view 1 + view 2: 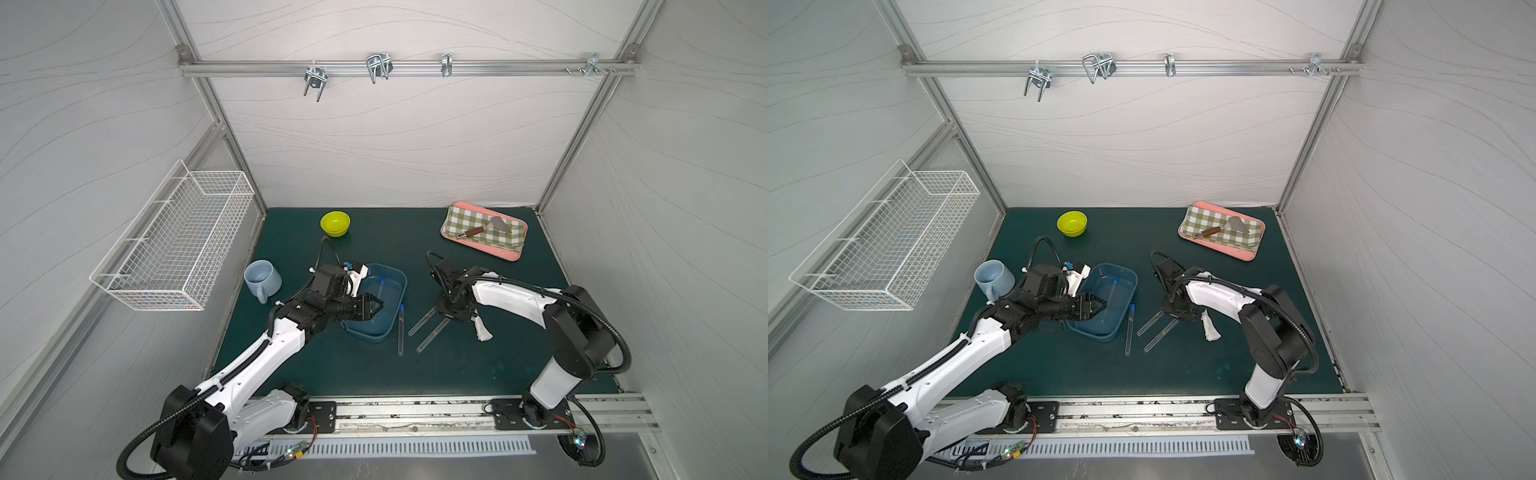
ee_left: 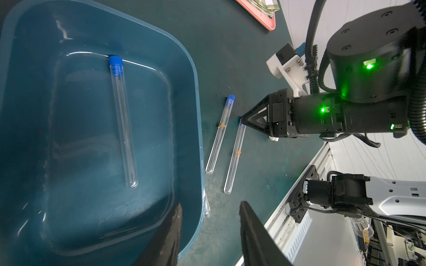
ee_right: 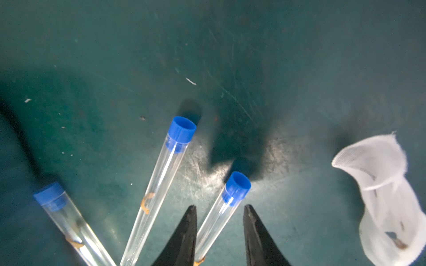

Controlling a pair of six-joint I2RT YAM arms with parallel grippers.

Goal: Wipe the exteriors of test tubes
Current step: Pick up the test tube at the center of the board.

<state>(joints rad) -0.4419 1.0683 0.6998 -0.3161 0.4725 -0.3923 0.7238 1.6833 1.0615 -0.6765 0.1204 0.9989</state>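
Observation:
Four clear test tubes with blue caps are in view. One test tube (image 1: 380, 287) (image 2: 122, 119) lies in the blue tub (image 1: 398, 277) (image 2: 196, 92). Another (image 1: 401, 329) lies on the mat beside the tub. Two more (image 1: 421, 322) (image 1: 432, 335) lie side by side to the right, each with an orange mark. My right gripper (image 1: 446, 316) (image 3: 220, 207) is open and low over their capped ends. Its jaws straddle one tube (image 3: 214, 228); one finger touches it, the other stands apart. My left gripper (image 1: 380, 309) (image 2: 210, 203) is open and empty above the tub's near rim.
A crumpled white cloth (image 1: 482, 329) (image 3: 387, 195) lies on the mat just right of my right gripper. A light blue mug (image 1: 262, 279) and a yellow-green bowl (image 1: 335, 223) stand at the back left. A pink tray (image 1: 517, 254) holds a checked cloth and a spatula at the back right.

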